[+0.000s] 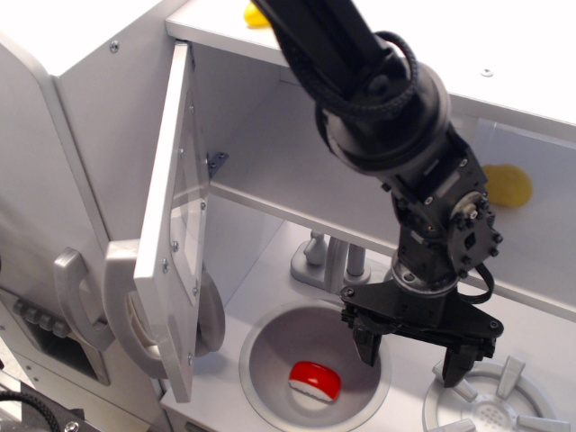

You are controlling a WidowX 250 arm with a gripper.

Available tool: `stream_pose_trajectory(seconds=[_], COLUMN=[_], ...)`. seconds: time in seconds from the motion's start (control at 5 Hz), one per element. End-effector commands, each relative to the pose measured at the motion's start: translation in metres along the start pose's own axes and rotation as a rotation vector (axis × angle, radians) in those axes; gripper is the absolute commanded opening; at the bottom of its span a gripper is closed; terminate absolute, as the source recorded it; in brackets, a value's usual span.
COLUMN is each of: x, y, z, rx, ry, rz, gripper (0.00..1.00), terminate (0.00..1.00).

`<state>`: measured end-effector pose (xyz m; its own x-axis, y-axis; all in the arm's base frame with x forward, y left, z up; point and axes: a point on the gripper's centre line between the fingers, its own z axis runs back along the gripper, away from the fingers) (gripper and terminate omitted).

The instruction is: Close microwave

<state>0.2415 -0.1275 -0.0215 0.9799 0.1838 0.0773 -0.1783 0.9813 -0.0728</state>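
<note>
The microwave (270,153) sits at upper left, its windowed door (175,216) swung wide open toward the viewer. Open counter separates the door's near edge from the gripper (412,353), which hangs to the right with fingers spread and empty, above a round sink (270,360) holding a red-and-white object (315,380).

A black robot hand (414,354) with its fingers spread apart hangs over a round grey toy sink (270,360) holding a red and white item (315,380), while the microwave (234,135) door (173,220) stands swung open at left.
</note>
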Motion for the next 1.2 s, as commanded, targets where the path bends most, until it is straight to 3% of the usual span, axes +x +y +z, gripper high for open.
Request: stream_pose_trajectory(seconds=[0.0,0.2,0.4,0.8,1.0], x=[0.0,0.007,0.009,0.009,0.003], y=[0.0,-0.002,-0.002,0.026,0.052], z=[0.0,0.023,0.062,0.134,0.179], rx=[0.0,-0.026,-0.065,-0.124,-0.198], ry=[0.0,-0.009,-0.062,-0.121,-0.143], rz=[0.0,0.017,0.017,0.123,0.161], gripper=[1.0,1.0,1.0,1.0,1.0], terminate=[0.0,0.0,0.0,0.0,0.0])
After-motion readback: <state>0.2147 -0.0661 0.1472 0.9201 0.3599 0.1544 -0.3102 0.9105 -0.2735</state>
